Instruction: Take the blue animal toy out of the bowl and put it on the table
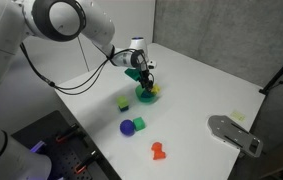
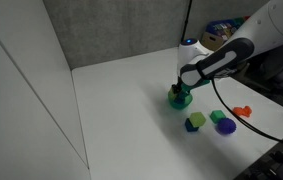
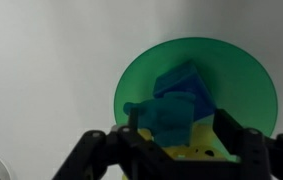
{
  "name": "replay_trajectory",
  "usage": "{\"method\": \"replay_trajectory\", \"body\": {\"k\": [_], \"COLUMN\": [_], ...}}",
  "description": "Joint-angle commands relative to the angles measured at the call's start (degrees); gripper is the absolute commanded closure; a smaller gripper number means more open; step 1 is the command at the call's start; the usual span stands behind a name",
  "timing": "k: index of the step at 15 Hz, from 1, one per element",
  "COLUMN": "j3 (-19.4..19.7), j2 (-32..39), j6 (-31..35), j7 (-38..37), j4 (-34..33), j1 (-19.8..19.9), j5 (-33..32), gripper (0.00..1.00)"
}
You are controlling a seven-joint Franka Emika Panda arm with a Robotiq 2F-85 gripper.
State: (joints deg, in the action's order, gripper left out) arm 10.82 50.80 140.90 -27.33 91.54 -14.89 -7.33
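Observation:
The blue animal toy is a teal-blue blocky figure over the middle of the green bowl in the wrist view. My gripper points down at the bowl, one finger to each side of the toy, and is still mostly open, closing. Something yellow shows under the toy between the fingers. In both exterior views the gripper hangs just over the bowl on the white table. The toy is hard to make out there.
Near the bowl lie a green-yellow block, a purple ball with a green piece beside it, and an orange-red toy. A grey flat object lies at the table's edge. A dark wall stands behind.

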Motion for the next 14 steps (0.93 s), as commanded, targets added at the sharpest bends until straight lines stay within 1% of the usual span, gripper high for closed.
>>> {"method": "replay_trajectory", "body": {"k": [1,5,6,7,8,10,11,14], "j3": [1.0,1.0,0.7,0.5,0.1,-0.5,-0.9,-2.4], "j2": [1.4,1.1,0.6,0.1,-0.6,-1.8,-2.7,-5.7], "j6": [0.0,-0.1,-0.3,-0.6,-0.9,-1.7,-2.2,-4.1], "j7": [-1.8,-2.0,-1.9,-1.7,-1.4,-1.0,-0.6,0.5], "j4": [-2.3,-2.2,-2.1,-2.0,-1.9,-2.1,-1.9,-1.2], "j1": [-0.8,-0.9,-0.7,-0.5,-0.2,0.4,0.8,2.2], "j5": [-1.0,-0.9,-0.5,-0.2,0.1,0.9,1.5,3.7], "gripper": [0.53,0.85,0.91,0.9,0.93,0.91,0.93,0.92]}}
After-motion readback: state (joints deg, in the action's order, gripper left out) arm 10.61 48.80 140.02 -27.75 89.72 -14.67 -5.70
